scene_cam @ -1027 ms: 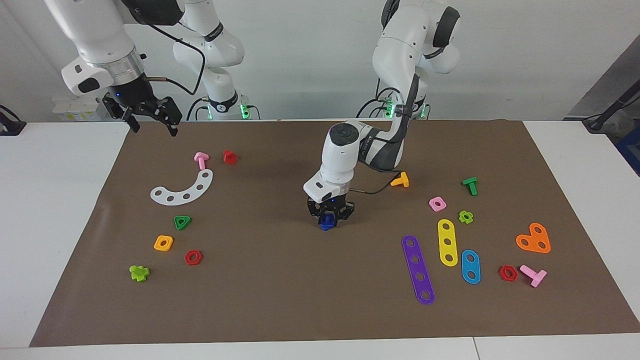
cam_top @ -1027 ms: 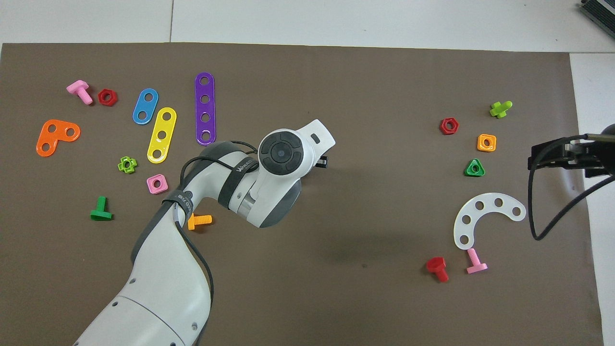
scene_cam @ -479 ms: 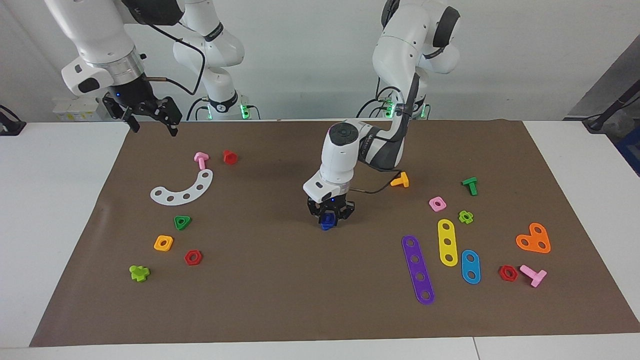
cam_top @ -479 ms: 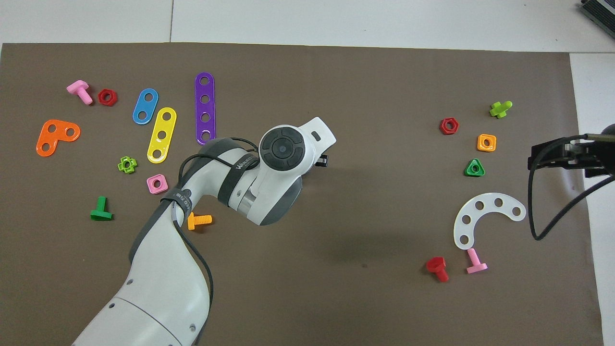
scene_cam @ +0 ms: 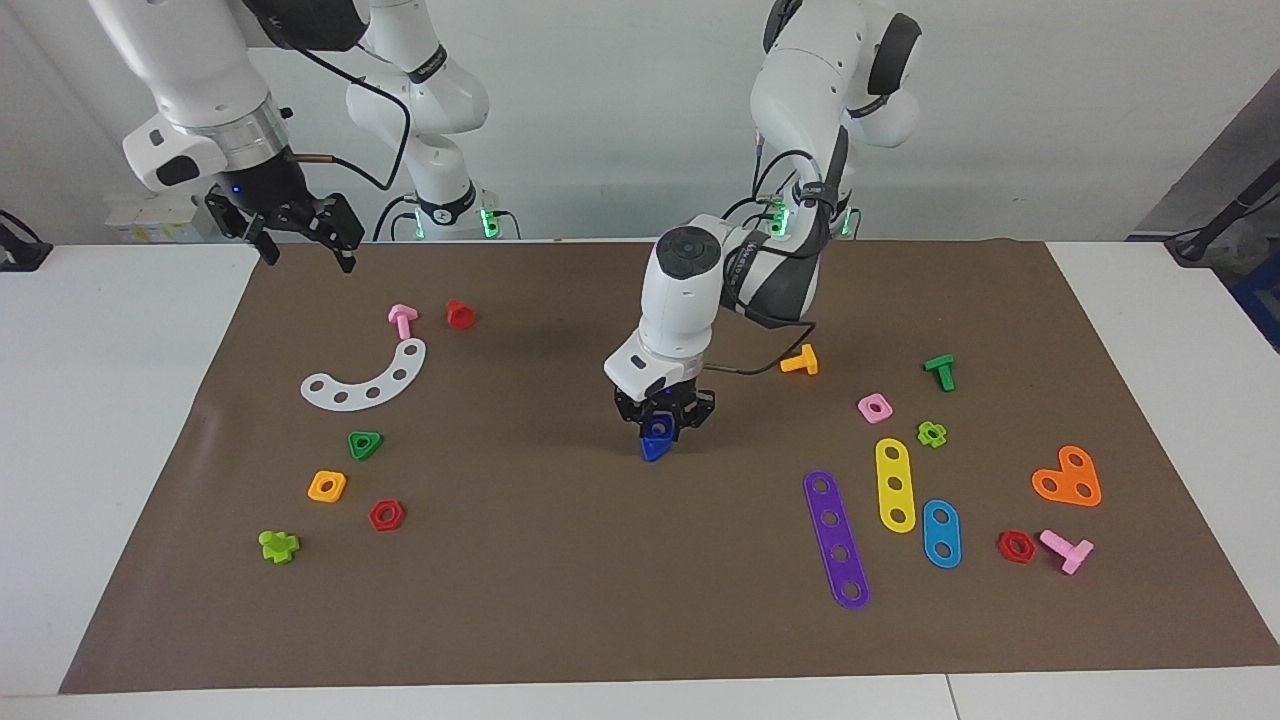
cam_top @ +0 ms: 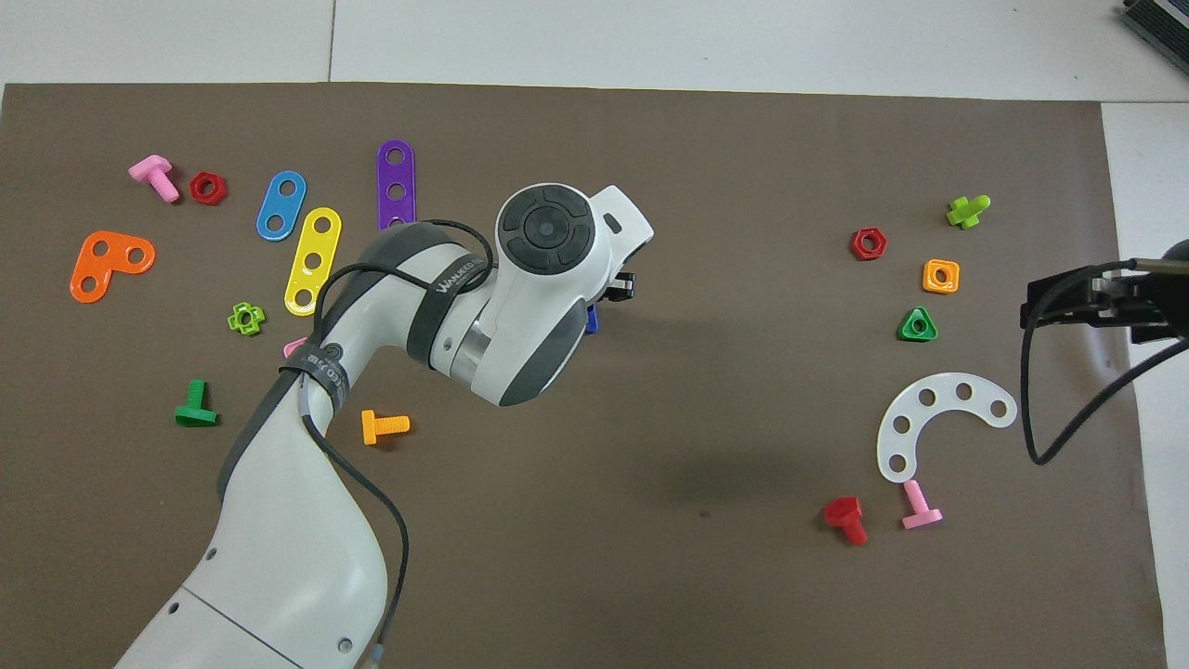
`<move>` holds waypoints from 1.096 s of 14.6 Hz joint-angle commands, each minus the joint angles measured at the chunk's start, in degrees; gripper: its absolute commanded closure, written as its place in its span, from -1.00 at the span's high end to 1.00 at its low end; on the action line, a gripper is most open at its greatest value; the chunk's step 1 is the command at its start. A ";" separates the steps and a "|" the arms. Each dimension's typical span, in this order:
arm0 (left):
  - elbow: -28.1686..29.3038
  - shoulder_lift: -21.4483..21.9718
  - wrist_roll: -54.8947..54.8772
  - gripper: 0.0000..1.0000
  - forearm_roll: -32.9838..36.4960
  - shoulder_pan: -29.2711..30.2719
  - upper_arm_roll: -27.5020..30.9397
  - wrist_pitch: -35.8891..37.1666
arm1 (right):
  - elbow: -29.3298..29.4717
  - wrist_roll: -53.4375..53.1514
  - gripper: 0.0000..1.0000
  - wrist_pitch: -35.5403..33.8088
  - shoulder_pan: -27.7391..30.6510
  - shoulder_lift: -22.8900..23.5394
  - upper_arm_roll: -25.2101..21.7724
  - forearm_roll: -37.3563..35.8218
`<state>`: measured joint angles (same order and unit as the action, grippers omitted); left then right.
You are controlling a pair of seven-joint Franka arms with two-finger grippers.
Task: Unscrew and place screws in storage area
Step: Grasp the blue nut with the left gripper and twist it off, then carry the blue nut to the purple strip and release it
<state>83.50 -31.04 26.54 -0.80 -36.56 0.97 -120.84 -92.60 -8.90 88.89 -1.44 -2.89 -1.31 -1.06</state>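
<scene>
My left gripper hangs over the middle of the brown mat, shut on a small blue nut just above the mat. From overhead the wrist hides the grip, and only a sliver of the blue nut shows. The storage area is the stretch of mat toward the right arm's end, around a white curved strip, a green triangular nut, an orange square nut and a red hexagonal nut. My right gripper waits open in the air over that end's mat edge.
A pink bolt and a red bolt lie beside the white strip. Toward the left arm's end lie an orange bolt, a purple strip, a yellow strip, a blue strip and an orange plate.
My left gripper has risen a little with the blue nut in it, and the arm's wrist has lifted. The right arm has not moved.
</scene>
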 commanded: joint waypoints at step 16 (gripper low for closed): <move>22.21 12.22 -24.96 -0.31 -3.42 18.36 0.08 -6.48 | -1.27 0.90 1.00 0.23 0.56 -1.24 0.34 1.06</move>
<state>96.55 -23.49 3.05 -3.28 -18.10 1.08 -120.97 -92.60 -8.90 88.89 -1.44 -2.90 -1.31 -1.06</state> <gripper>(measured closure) 0.520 0.000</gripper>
